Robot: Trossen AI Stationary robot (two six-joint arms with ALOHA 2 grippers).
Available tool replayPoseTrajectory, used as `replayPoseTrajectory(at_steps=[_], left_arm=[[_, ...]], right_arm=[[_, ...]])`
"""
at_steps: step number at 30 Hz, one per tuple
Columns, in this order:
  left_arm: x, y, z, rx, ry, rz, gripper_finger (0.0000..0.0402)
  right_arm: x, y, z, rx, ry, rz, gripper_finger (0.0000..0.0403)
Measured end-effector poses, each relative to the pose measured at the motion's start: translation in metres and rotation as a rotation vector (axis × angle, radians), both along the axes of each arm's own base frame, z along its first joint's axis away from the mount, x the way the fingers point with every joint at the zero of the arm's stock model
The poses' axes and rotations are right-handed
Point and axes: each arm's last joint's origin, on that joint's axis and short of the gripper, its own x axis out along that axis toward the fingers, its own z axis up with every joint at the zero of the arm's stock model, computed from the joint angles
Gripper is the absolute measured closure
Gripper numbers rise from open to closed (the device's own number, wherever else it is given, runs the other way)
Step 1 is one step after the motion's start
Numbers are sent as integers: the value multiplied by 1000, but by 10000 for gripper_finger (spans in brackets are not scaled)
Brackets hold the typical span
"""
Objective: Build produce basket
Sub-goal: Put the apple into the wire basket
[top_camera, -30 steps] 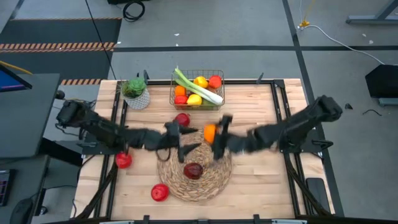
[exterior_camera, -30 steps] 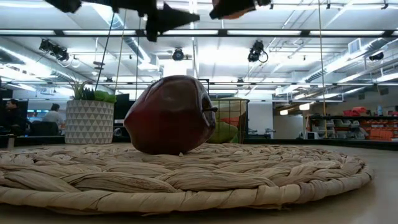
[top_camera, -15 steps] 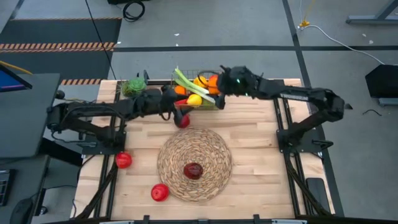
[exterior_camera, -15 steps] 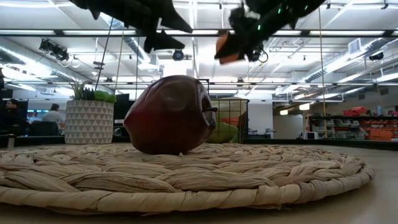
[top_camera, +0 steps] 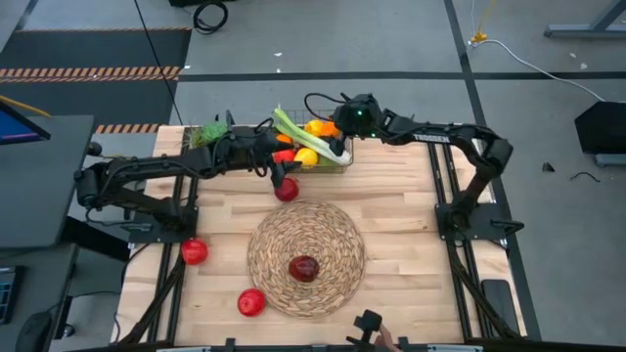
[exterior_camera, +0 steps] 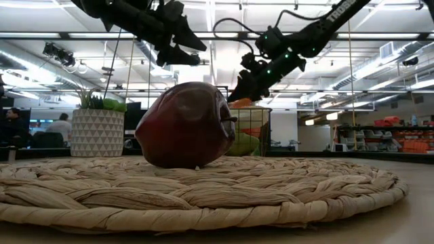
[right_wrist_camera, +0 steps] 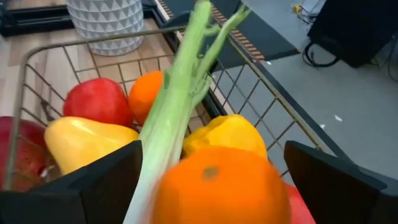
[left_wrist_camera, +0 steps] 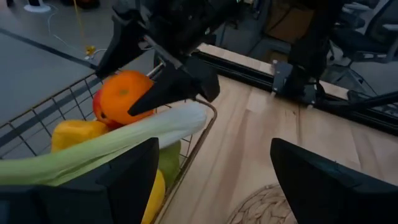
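The wire basket (top_camera: 344, 166) stands at the table's far edge. In it lie a leek (top_camera: 311, 137), a lemon (top_camera: 306, 156) and other produce. My right gripper (top_camera: 333, 125) is open over the basket's far right corner. An orange (right_wrist_camera: 217, 186) lies between and just below its fingers, on top of the fruit (left_wrist_camera: 121, 96). My left gripper (top_camera: 279, 164) hovers open and empty at the basket's near left side, above a red apple (top_camera: 286, 189) that rests on the table. A dark red apple (top_camera: 304, 267) sits on the round straw mat (top_camera: 305, 235). My right gripper has the orange (left_wrist_camera: 121, 96) between its fingers from above, slanting down from the table's right. The orange rests on the fruit in the basket. Whether a finger touches it I cannot tell.
A white pot with a green plant (top_camera: 210, 137) stands left of the basket, close under my left arm. Two more red apples (top_camera: 195, 251) (top_camera: 251, 302) lie on the wood at the near left. A small dark thing (top_camera: 368, 328) shows at the near edge.
My right gripper has carried the orange from over the mat toward the table's far edge, sunk over the basket and let it go; the orange now lies on the fruit there. My left gripper has also gone from over the mat toward the far edge, to the basket's near left.
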Motion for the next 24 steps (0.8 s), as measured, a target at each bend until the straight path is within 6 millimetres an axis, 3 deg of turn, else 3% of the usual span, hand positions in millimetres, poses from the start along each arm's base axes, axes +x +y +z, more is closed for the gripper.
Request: replayPoseTrajectory(at_steps=[6, 24], left_arm=[[0, 0, 0, 6, 0, -1, 88], [0, 0, 0, 8, -4, -1, 88]], right_arm=[[2, -4, -5, 12, -17, 0, 6], [20, 14, 7, -25, -144, 86, 6]])
